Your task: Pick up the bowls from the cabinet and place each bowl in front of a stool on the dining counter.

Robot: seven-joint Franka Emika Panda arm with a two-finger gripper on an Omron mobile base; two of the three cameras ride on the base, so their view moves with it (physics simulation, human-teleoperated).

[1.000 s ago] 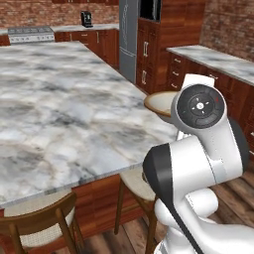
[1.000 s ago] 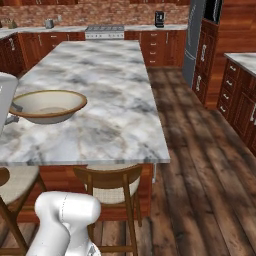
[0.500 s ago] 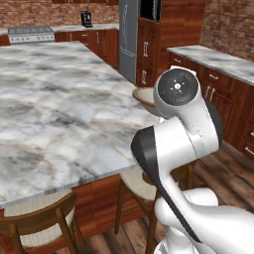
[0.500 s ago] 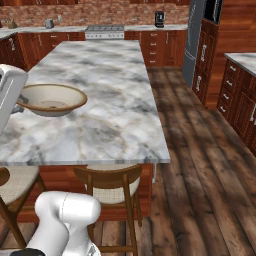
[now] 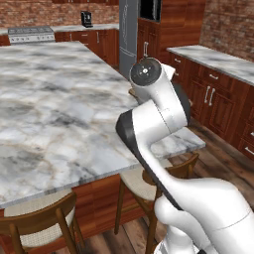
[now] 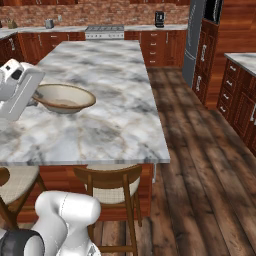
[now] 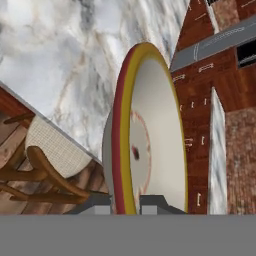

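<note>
A wide, shallow cream bowl (image 6: 62, 97) with a red-brown and yellow rim sits tilted down to the right, low over the left side of the dining counter (image 6: 115, 75). I cannot tell whether it touches the marble. My gripper (image 6: 33, 98) is shut on the bowl's left rim. In the hand view the rim of the bowl (image 7: 145, 150) runs up from between the fingertips of the gripper (image 7: 125, 202). Past it lie the counter top (image 7: 60, 60) and a stool (image 7: 50, 155) with a cream seat under the counter's edge. In the left base view my own arm hides the hand.
Two stools (image 6: 107, 187) (image 6: 15, 185) stand tucked under the counter's near edge, also seen as stools (image 5: 39, 223) (image 5: 149, 183) in the left base view. A fridge (image 6: 195, 40), a stove (image 6: 104, 31) and lower drawer units (image 6: 240, 95) line the walls, with wood floor to the right.
The arm has swung forward over the counter. The bowl has moved right and further in over the marble, and the white hand has come further into the right base view.
</note>
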